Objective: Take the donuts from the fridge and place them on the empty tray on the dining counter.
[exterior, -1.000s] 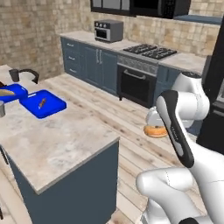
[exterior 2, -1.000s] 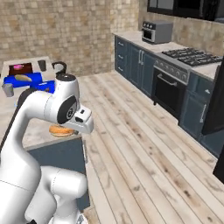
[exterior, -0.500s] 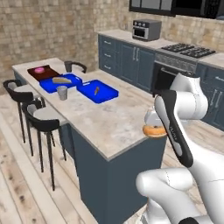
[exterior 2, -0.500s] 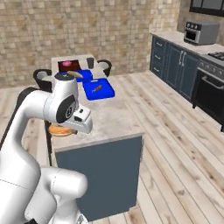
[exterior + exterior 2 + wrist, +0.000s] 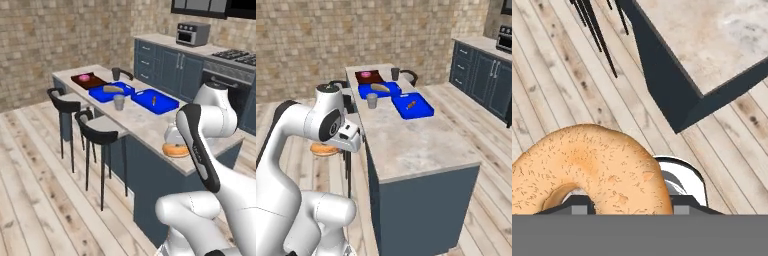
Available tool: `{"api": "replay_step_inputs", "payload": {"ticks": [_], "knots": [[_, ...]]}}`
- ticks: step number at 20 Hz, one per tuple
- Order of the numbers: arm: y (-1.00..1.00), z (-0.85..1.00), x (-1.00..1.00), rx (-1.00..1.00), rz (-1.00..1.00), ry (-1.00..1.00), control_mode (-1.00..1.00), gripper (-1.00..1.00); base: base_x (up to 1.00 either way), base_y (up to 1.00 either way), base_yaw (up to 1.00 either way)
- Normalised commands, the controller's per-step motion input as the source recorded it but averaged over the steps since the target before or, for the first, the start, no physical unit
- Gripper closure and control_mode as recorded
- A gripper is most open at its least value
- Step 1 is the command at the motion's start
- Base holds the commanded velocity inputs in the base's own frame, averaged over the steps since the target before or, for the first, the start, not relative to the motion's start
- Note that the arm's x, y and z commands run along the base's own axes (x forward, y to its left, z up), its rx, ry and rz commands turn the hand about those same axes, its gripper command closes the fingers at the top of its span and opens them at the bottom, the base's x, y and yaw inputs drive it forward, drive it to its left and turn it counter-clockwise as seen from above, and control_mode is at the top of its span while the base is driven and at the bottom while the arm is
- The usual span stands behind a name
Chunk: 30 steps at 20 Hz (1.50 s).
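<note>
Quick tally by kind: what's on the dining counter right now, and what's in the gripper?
Brown tray, pink donut on it: 1
Blue trays, each holding food: 2
Cups: 2
Orange-tan bagel in the gripper: 1
Total: 6

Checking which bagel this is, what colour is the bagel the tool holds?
Orange-tan crust on the bagel, clearest in the hand view.

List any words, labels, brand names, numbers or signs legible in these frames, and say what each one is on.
None can be read: no text, label or number shows on the toaster oven, the blue trays, the brown tray, the dining counter or the bagel held in the gripper.
</note>
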Motion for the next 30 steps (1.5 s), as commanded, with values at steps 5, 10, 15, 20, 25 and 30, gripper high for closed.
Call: {"api": "replay_step_inputs", "payload": {"ticks": [5, 10, 15, 20, 25, 30], "knots": [[0.0, 0.0, 0.0, 0.0, 0.0, 0.0, 1.0, 1.0, 0.56, 1.0, -0.05], [0.0, 0.0, 0.0, 0.0, 0.0, 0.0, 1.0, 1.0, 0.44, 1.0, -0.2], [0.0, 0.0, 0.0, 0.0, 0.0, 0.0, 1.0, 1.0, 0.34, 1.0, -0.35], [0.0, 0.0, 0.0, 0.0, 0.0, 0.0, 1.0, 1.0, 0.37, 0.97, -0.38], [0.0, 0.0, 0.0, 0.0, 0.0, 0.0, 1.0, 1.0, 0.44, 0.85, -0.4], [0.0, 0.0, 0.0, 0.0, 0.0, 0.0, 1.0, 1.0, 0.44, 0.79, -0.41]]}}
